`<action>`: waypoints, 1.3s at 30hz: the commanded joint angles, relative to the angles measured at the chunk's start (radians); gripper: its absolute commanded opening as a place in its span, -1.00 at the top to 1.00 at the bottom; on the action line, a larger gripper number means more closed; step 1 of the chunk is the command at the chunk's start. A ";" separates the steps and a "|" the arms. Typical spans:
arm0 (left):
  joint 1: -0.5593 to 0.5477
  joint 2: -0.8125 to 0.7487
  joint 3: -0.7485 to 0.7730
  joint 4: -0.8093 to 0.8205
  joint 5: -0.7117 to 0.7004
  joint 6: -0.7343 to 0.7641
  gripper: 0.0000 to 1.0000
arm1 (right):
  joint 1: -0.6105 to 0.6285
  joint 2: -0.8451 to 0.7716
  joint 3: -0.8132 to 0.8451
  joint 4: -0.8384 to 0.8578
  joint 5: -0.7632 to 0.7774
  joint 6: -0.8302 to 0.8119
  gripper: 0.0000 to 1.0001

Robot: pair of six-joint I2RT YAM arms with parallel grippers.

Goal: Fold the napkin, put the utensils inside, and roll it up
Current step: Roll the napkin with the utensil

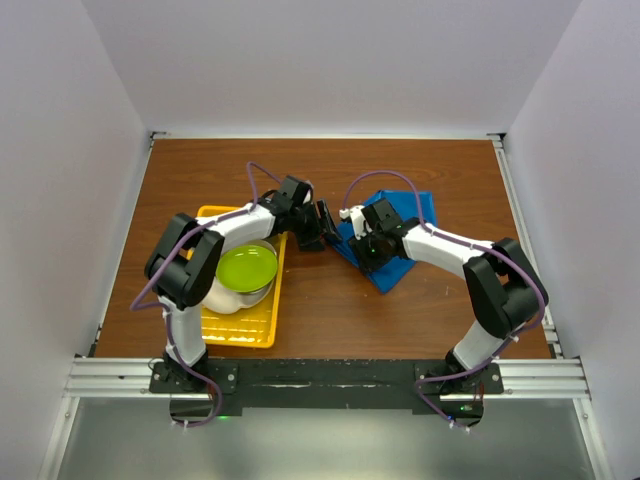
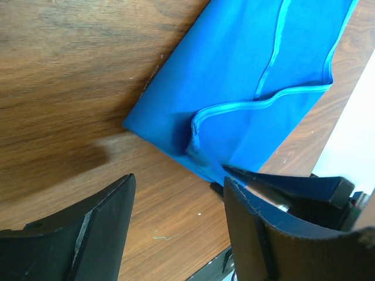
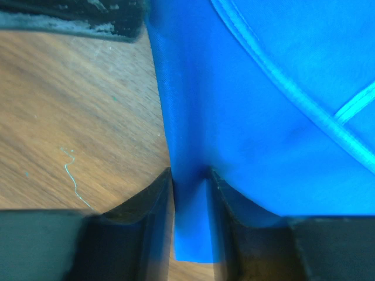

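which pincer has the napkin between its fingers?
The right pincer: an edge of the napkin sits between its fingers. The left pincer stands open over the table, beside it.

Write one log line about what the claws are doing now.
left claw: open, over table beside napkin | right claw: napkin edge between fingers, grip unclear | napkin: folded | fork: unseen

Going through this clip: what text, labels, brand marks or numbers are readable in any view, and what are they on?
None. No word, number or logo can be read in any of the three views. The blue napkin, the yellow tray and the wooden table show no print, and no markings can be made out on the arms at this size.
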 commanded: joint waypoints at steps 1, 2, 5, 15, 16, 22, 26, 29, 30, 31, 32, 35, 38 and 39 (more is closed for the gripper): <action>0.005 -0.022 0.015 0.006 0.004 0.021 -0.32 | 0.007 -0.022 0.027 -0.055 0.081 -0.009 0.00; 0.006 -0.031 0.012 0.005 0.004 0.021 -0.30 | 0.016 -0.035 0.022 -0.064 0.093 -0.015 -0.04; 0.005 -0.042 0.004 -0.008 0.009 0.033 -0.27 | 0.029 -0.071 0.007 -0.074 0.136 -0.014 -0.18; 0.028 -0.062 -0.006 -0.030 0.040 0.055 -0.18 | 0.076 -0.093 -0.015 0.005 0.296 -0.044 -0.25; 0.029 -0.063 -0.005 -0.030 0.041 0.056 -0.17 | 0.075 -0.081 -0.008 0.023 0.281 -0.059 -0.25; 0.049 -0.071 -0.003 -0.050 0.046 0.073 -0.17 | 0.075 0.027 0.059 0.041 0.212 -0.061 -0.26; 0.057 -0.076 -0.012 -0.051 0.049 0.079 -0.18 | 0.072 0.062 0.064 0.045 0.189 -0.038 -0.24; 0.066 -0.073 -0.019 -0.051 0.058 0.084 -0.21 | 0.069 0.103 0.065 0.028 0.196 -0.024 -0.19; 0.069 -0.072 -0.019 -0.050 0.060 0.086 -0.23 | 0.067 0.112 0.061 0.025 0.199 -0.021 -0.13; 0.075 -0.072 -0.020 -0.051 0.063 0.087 -0.24 | 0.061 0.113 0.048 0.026 0.196 -0.014 -0.06; 0.078 -0.072 -0.020 -0.048 0.064 0.092 -0.25 | 0.055 0.116 0.044 0.029 0.187 -0.012 0.01; 0.089 -0.065 -0.015 -0.048 0.075 0.095 -0.26 | 0.050 0.129 0.056 0.002 0.178 -0.020 0.39; 0.095 -0.048 0.000 -0.044 0.089 0.089 -0.28 | 0.049 0.142 0.064 -0.005 0.172 -0.021 0.68; 0.095 -0.042 0.007 -0.041 0.092 0.086 -0.29 | 0.049 0.143 0.067 -0.003 0.154 -0.020 0.73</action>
